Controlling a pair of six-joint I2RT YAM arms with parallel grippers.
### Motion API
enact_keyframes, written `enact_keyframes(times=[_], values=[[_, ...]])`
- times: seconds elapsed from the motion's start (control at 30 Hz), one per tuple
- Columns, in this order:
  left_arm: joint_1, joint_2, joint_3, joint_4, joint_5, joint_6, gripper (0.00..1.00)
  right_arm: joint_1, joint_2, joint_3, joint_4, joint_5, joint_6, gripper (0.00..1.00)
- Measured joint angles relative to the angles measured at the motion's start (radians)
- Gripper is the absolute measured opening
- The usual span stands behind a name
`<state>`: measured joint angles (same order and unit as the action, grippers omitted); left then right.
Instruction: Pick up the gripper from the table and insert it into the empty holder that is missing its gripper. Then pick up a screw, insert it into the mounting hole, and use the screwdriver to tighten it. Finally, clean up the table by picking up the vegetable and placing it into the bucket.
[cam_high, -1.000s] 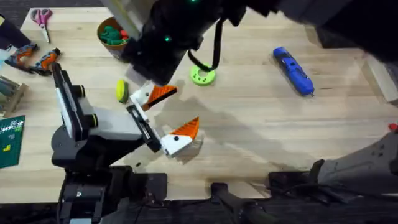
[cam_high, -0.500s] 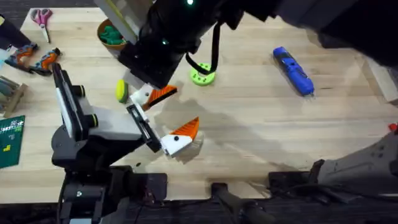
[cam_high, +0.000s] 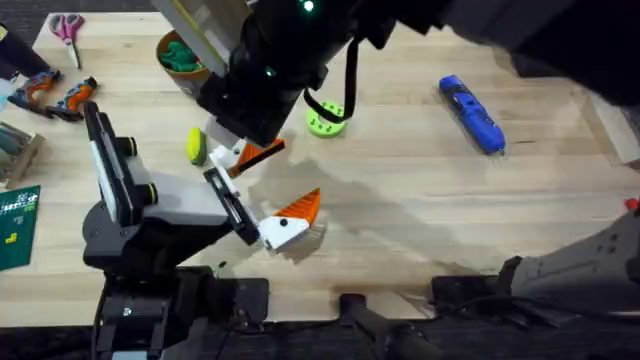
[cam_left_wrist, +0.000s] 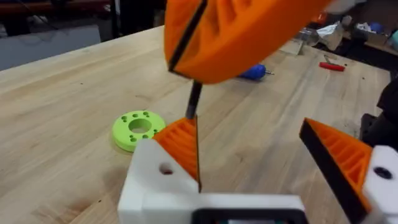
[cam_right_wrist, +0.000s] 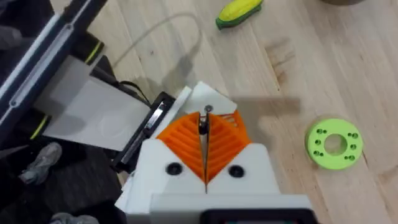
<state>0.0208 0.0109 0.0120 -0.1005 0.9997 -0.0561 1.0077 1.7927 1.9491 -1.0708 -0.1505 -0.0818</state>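
Screw (cam_right_wrist: 203, 124) sits pinched in the right hand (cam_right_wrist: 204, 146) above the holder (cam_right_wrist: 210, 99); left hand (cam_high: 262, 190) spread apart.

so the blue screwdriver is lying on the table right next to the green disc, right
Not quite. The blue screwdriver does lie on the table, but well apart from the green disc, off toward the right arm's side with bare wood between them. The overhead view shows this.

Pads (cam_right_wrist: 186, 146) pinching a screw (cam_right_wrist: 203, 122)
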Motion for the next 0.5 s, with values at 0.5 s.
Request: enact_keyframes(times=[0.5], values=[[0.0, 0.0, 0.0, 0.0, 0.0, 0.0, 0.985, 0.0, 0.004, 0.0, 0.023, 0.0, 0.0, 0.007]])
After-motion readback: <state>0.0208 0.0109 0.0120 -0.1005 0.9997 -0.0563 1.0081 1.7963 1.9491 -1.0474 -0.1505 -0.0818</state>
